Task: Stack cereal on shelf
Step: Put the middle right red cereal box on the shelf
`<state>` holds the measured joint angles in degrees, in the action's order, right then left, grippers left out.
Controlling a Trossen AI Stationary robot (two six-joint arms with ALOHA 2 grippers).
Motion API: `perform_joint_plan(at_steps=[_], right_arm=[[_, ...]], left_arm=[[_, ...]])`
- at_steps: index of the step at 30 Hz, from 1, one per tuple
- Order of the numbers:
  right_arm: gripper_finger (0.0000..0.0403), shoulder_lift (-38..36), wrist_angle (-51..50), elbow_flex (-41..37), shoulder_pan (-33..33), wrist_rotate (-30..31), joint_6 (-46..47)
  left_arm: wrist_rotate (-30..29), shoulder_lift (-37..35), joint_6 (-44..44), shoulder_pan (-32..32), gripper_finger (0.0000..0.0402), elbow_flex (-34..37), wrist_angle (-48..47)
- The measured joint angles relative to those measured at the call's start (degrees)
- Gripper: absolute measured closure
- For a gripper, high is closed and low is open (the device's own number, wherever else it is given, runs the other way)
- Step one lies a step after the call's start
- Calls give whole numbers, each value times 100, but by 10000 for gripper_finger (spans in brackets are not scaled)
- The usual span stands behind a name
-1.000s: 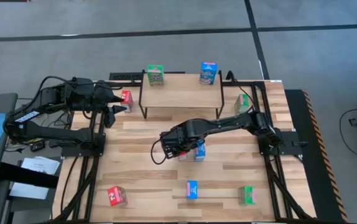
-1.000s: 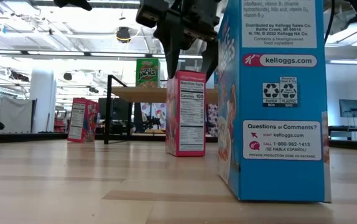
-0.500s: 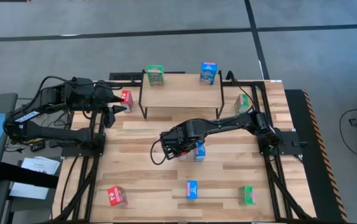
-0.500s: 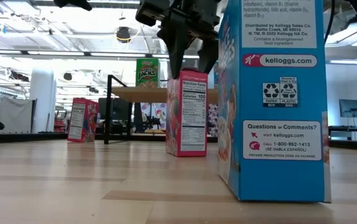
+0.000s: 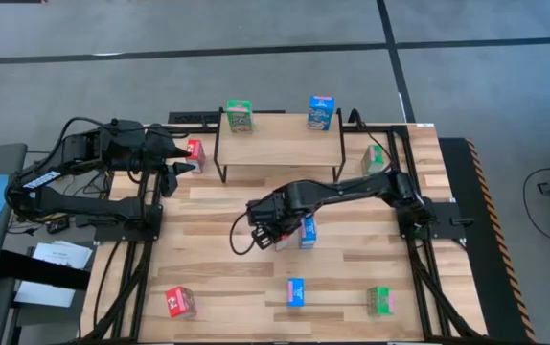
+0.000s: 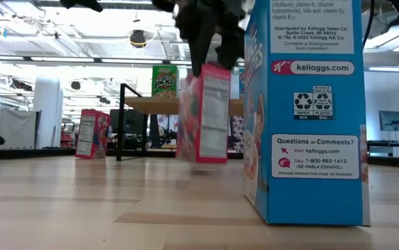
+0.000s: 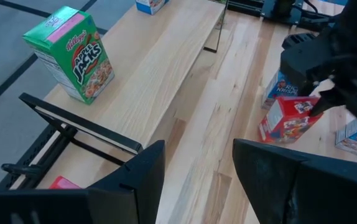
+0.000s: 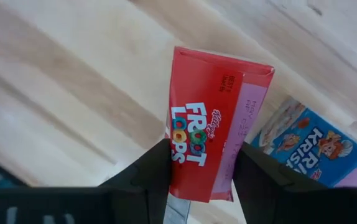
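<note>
Lifted and tilted since a second ago, the red Froot Loops box [image 6: 204,113] now hangs clear of the tabletop [image 5: 217,259], clamped between my right gripper [image 8: 198,163] fingers. It sits in front of the shelf [image 5: 280,146], just beside a blue box [image 5: 308,233] standing on the tabletop. On the shelf I see a green box [image 5: 240,116] at the left end and another blue box [image 5: 321,112] at the right. My left gripper [image 5: 181,157] waits left of the shelf beside a red box [image 5: 194,150], fingers apart and empty.
</note>
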<state>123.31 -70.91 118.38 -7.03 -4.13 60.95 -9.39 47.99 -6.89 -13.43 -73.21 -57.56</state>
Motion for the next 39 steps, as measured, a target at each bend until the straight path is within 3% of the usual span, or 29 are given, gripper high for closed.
perform_joint_plan(at_steps=[14, 21, 39], right_arm=[[230, -13, -665, 1668, 413, 35, -2615], [230, -302, -706, 1667, 1034, 87, -3790], [230, -693, -863, 1658, 2592, 155, -6419]], left_arm=[[-31, 0, -129, 0, 226, 0, 2], [-399, 13, -279, 0, 226, 0, 1], [-417, 11, -629, 0, 226, 0, -175]])
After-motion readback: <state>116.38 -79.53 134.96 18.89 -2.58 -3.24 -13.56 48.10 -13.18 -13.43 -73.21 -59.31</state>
